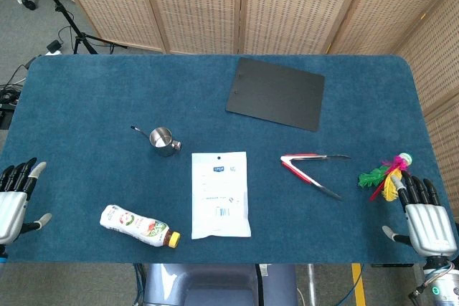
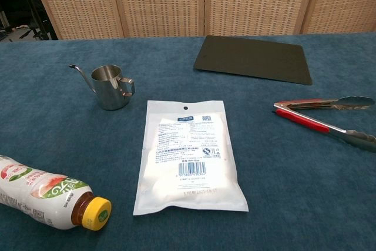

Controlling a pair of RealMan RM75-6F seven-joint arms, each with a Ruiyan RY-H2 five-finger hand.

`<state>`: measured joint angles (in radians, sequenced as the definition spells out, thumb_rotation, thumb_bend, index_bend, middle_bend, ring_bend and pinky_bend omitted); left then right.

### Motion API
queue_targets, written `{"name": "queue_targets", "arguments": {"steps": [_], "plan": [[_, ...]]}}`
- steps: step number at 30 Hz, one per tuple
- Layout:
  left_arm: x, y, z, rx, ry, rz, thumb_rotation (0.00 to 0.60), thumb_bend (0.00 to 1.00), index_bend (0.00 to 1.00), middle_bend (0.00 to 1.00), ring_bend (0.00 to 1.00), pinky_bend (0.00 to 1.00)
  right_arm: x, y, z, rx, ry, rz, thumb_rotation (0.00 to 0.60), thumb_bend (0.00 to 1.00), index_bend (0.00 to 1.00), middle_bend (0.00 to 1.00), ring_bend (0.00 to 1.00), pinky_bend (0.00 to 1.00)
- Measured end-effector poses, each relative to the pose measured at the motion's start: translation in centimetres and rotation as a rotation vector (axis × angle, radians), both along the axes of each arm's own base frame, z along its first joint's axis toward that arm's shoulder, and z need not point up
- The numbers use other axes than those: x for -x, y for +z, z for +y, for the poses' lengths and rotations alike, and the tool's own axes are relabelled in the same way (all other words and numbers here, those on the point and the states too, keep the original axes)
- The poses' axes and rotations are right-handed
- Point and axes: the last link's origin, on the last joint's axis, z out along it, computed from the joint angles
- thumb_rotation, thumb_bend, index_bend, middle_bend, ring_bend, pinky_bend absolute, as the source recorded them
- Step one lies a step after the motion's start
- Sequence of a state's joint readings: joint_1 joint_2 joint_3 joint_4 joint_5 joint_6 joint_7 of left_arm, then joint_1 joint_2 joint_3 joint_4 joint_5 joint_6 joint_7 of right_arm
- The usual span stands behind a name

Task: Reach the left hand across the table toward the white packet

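The white packet (image 1: 221, 193) lies flat near the table's front middle, label up; the chest view shows the packet (image 2: 188, 156) straight ahead. My left hand (image 1: 14, 198) is raised above the front left edge of the table, fingers apart and holding nothing, well left of the packet. My right hand (image 1: 424, 216) is raised above the front right edge, fingers apart and empty. Neither hand appears in the chest view.
A drink bottle (image 1: 138, 226) lies on its side between my left hand and the packet. A small steel pitcher (image 1: 162, 141) stands behind it. Red-handled tongs (image 1: 313, 168), a dark mat (image 1: 276, 93) and a feathered toy (image 1: 384, 175) lie to the right.
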<state>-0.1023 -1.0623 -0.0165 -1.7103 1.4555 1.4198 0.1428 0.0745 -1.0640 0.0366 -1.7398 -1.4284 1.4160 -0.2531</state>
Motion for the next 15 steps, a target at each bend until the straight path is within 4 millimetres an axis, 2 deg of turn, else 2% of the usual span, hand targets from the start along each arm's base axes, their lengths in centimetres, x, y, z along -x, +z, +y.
{"name": "queue_targets", "arguments": {"steps": [15], "plan": [[-0.16, -0.14, -0.09, 0.007, 0.0, 0.007, 0.6, 0.16, 0.0, 0.0, 0.01, 0.0, -0.11, 0.14, 0.14, 0.003, 0.006, -0.003, 0.6, 0.18, 0.0, 0.0, 0.0, 0.0]]}}
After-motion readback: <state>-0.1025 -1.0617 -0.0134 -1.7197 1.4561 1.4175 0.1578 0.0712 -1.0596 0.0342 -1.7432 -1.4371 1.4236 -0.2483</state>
